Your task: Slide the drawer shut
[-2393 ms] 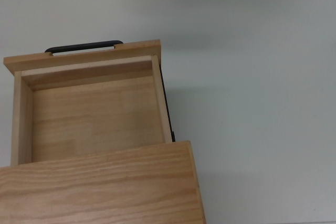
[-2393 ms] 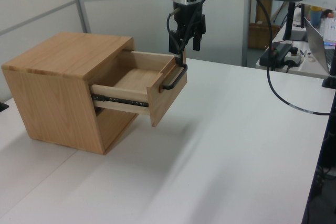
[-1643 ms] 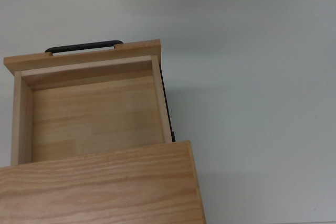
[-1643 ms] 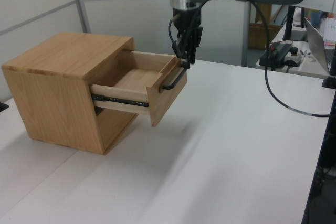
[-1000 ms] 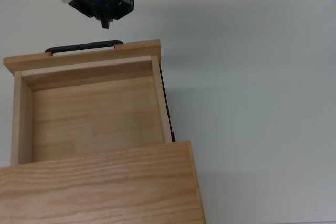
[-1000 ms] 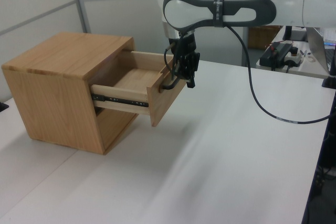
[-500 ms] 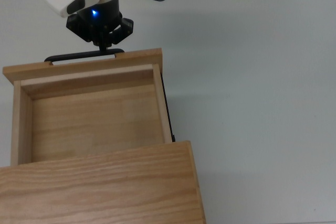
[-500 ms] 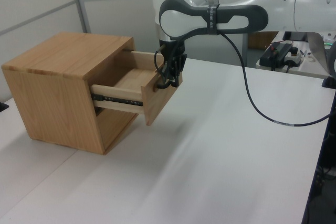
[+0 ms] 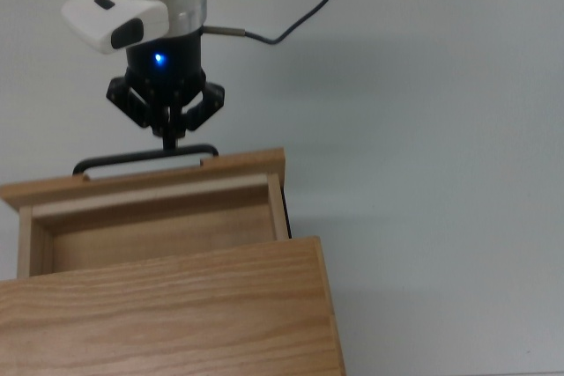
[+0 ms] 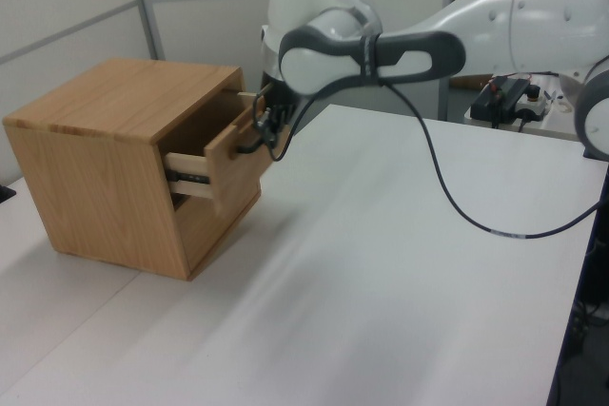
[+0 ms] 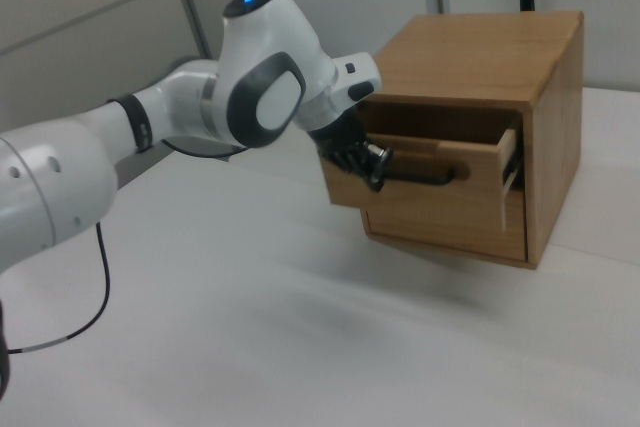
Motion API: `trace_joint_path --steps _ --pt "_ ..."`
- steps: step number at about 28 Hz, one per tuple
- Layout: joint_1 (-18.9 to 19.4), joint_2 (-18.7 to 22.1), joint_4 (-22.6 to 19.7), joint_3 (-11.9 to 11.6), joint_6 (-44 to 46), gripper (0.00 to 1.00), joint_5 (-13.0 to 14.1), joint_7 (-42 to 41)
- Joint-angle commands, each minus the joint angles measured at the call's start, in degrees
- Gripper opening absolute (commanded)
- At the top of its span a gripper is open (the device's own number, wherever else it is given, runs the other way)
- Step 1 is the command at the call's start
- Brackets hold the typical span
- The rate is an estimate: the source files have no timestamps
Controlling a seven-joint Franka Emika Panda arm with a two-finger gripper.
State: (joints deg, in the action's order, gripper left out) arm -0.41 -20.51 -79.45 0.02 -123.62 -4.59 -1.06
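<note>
Half the drawer (image 9: pixel 150 217) has slid into the cabinet (image 10: pixel 105 140); jaws together, pressing its handle (image 9: pixel 141 162).

No words, labels, brand marks, numbers or signs could be read in any of the three views. The arm's white casing, the wooden cabinet and the pale tabletop all appeared unmarked, as far as these views allowed one to judge.
</note>
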Motion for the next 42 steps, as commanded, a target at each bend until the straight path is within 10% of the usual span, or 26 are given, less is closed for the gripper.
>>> trace_joint_path --steps 1,10,19,42 --pt "0.32 -2.60 -0.53 0.07 -12.50 0.00 0.55 -1.05" --pt "0.41 -6.99 -2.46 0.16 -34.92 0.00 0.55 -1.14" --pt "0.49 -7.27 -2.47 0.16 -36.35 0.00 0.55 -1.22" --pt "0.58 10.14 1.75 0.42 21.73 0.00 3.97 -1.05"
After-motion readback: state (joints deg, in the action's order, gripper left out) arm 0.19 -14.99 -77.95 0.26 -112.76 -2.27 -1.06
